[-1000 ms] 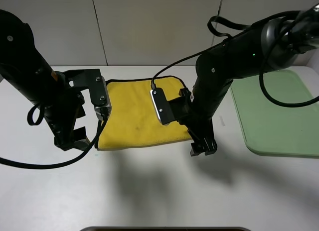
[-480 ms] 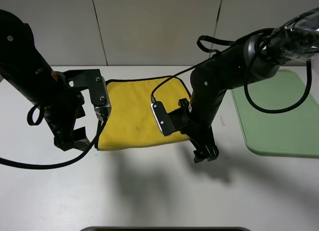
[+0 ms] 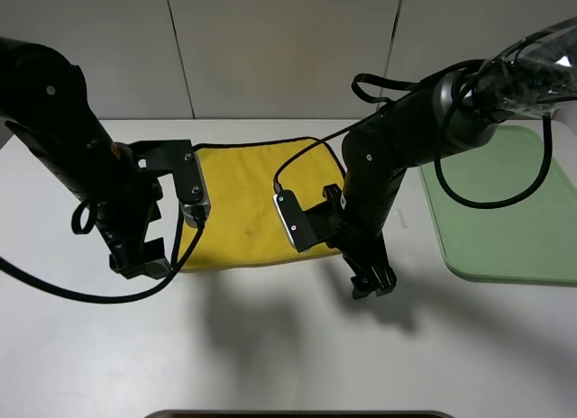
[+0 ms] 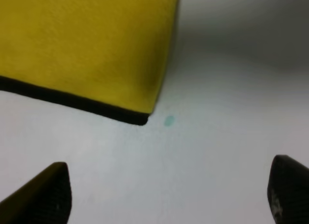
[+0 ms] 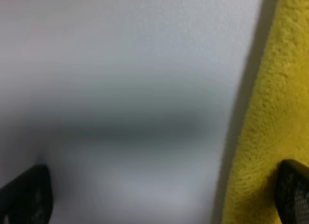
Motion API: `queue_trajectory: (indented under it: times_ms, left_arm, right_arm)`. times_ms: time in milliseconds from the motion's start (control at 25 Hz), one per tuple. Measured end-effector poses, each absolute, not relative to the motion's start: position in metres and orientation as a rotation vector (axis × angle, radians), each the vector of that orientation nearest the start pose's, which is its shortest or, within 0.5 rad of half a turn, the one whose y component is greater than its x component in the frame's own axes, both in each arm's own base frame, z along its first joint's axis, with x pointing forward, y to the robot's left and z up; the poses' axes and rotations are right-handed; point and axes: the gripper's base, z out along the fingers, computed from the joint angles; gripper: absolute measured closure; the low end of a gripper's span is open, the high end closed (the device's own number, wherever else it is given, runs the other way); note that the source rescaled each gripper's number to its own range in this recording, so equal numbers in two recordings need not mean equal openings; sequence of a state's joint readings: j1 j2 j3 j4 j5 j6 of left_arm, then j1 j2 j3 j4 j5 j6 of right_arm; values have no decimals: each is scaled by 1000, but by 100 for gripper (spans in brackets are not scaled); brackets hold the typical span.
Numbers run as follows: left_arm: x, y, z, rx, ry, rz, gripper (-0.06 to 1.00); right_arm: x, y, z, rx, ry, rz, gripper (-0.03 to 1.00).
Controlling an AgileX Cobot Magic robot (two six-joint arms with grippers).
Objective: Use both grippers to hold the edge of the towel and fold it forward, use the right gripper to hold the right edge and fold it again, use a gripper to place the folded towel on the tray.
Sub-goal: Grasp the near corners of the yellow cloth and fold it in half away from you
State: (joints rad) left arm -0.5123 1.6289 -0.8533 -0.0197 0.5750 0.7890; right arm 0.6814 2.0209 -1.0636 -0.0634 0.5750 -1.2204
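The yellow towel (image 3: 242, 202) lies flat on the white table between the two arms. My left gripper (image 3: 141, 259) is open, low over the table just outside the towel's near left corner. In the left wrist view that corner (image 4: 143, 119) with its black edge (image 4: 72, 101) lies a little beyond the open gripper (image 4: 169, 197). My right gripper (image 3: 371, 279) hangs open at the near right corner. In the right wrist view the towel (image 5: 263, 122) runs along one side, with one fingertip (image 5: 293, 191) over it and the other over bare table. The green tray (image 3: 505, 211) sits at the right.
A grey wall stands behind the table's far edge. Black cables loop from both arms, one (image 3: 54, 287) trailing over the table at the left. Each arm carries a small silver box (image 3: 290, 222) beside the towel. A dark object (image 3: 297, 414) shows at the front edge.
The left arm has shifted down, closer to the towel's near left corner. The right arm has moved slightly down and toward the near right corner. Both grippers stay open.
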Motion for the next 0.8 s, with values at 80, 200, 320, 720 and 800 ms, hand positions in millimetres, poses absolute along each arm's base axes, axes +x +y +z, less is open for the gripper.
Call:
queue_trajectory:
  times_ms: [80,200,320,720,800]
  left_arm:
    - [255,-145,168,1705,2273,41,14]
    - [258,-146,162,1707,2276,41,14]
    - [262,-148,159,1702,2265,44,14]
    - [275,-156,140,1722,2285,28,14]
    - [277,-158,134,1735,2297,23,14]
  right_arm:
    - [272,217,93,-2493,1705,-95,-3]
    - [272,219,93,-2475,1709,-90,-3]
    - [272,219,93,-2469,1710,-88,-3]
    - [273,219,93,-2459,1712,-85,-3]
    - [273,219,93,-2458,1713,-84,-3]
